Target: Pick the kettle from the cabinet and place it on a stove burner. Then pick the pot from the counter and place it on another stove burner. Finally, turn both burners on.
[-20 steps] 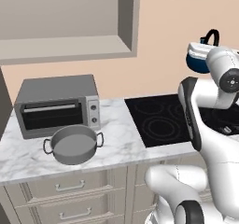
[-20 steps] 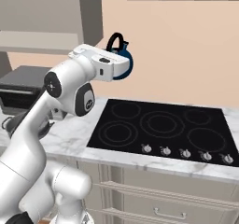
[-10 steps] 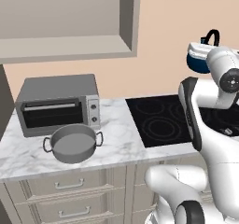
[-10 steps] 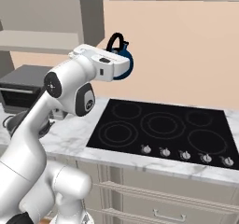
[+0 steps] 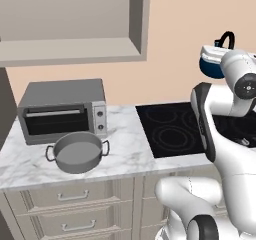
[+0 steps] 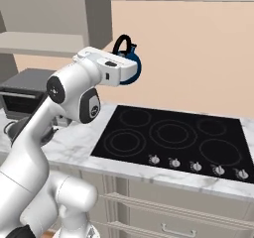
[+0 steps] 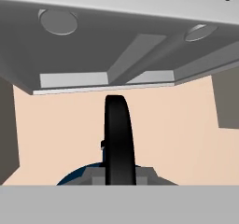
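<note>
From the left base view, my pincer (image 5: 216, 54) is clamped tight on the small round dark-blue kettle (image 5: 211, 68), carried high in the air over the flat black glass cooktop (image 5: 170, 129). The wide shallow grey metal pot (image 5: 77, 152) sits on the white marble counter (image 5: 127, 151), just in front of the boxy grey toaster oven (image 5: 62, 109). The open-fronted beige-grey wall cabinet (image 5: 75, 51) hangs above them.

From the right base view, the kettle (image 6: 130, 68) hangs at my hand (image 6: 111, 72), above and behind the rear left burner ring (image 6: 136, 117), well clear of the glass. Small knobs (image 6: 196, 165) line the cooktop's front edge.

In the hand view, the kettle's black arched handle (image 7: 119, 139) stands straight up between my fingers, with the blue body (image 7: 77, 175) just below and the grey hood underside (image 7: 116, 45) overhead.
</note>
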